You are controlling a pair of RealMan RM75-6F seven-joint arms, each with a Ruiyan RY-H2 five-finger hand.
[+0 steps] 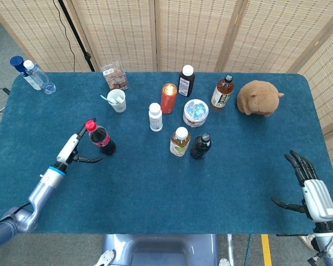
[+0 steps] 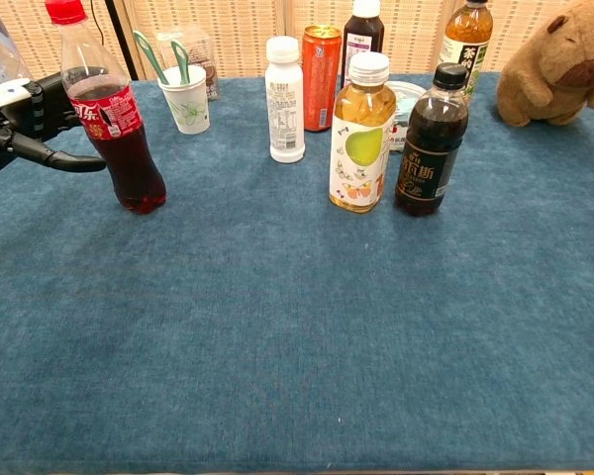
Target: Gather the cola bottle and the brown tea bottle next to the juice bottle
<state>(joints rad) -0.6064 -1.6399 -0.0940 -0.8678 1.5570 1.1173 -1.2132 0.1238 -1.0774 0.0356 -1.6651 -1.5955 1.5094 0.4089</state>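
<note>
Left arm reaches in from near-left table corner, forearm angled toward table middle. Left hand (image 1: 72,148) open, fingers and thumb spread apart, nothing gripped. Right hand (image 1: 312,191) at near-right table corner, fingers apart, thumb out sideways, holding nothing.

Non-task items, placed relative to the orange can (image 1: 168,98):
- Bench (image 1: 155,194), blue cloth top.
- White bottle (image 1: 155,117), just beside the can, nearer the front edge.
- Dark bottle with white cap (image 1: 186,81), just behind and right.
- Round lidded tub (image 1: 195,112), right of the can.
- Brown plush animal (image 1: 258,98), far right.
- Paper cup (image 1: 116,101) holding green utensils, to the left.
- Clear box (image 1: 115,76), left and behind.
- Water bottles (image 1: 33,75), far left corner.
</note>
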